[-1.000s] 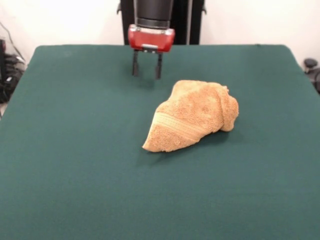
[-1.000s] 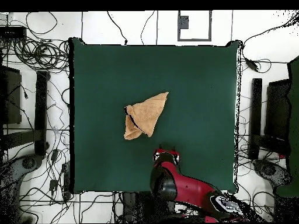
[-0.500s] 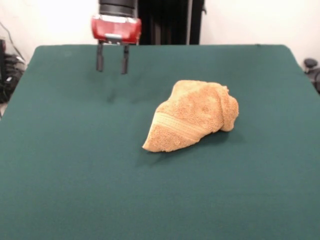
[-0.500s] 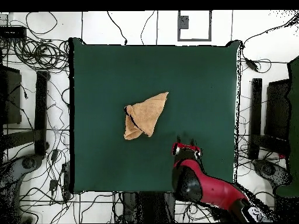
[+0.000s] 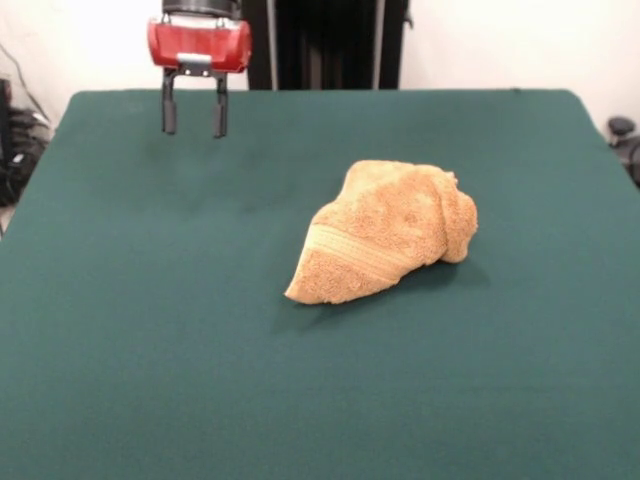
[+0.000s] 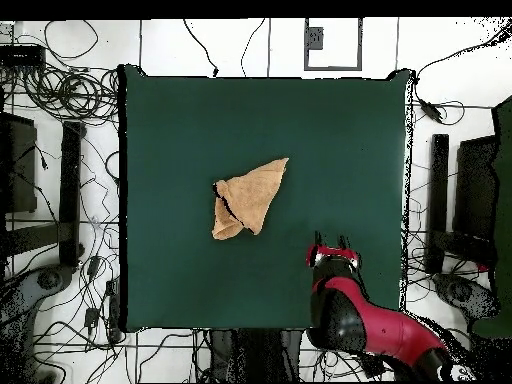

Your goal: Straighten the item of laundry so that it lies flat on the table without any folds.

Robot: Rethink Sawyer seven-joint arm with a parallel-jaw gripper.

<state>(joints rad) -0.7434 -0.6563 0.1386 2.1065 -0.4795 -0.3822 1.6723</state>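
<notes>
The item of laundry (image 5: 385, 232) is a tan-orange terry towel, bunched into a folded wedge with a woven stripe band across its near end, lying right of the middle of the green table (image 5: 150, 330). From overhead the laundry (image 6: 249, 196) shows as a triangular heap near the table (image 6: 180, 120) centre. My gripper (image 5: 192, 128) hangs open and empty above the far left of the table, well apart from the towel. In the overhead view the gripper (image 6: 333, 240) sits below and right of the towel.
Cables and stands (image 6: 60, 150) crowd the floor around the table in the overhead view. A dark pedestal column (image 5: 320, 45) rises behind the table's far edge.
The gripper has moved steadily leftward in the front view, away from the towel, staying open. The towel has not moved.
</notes>
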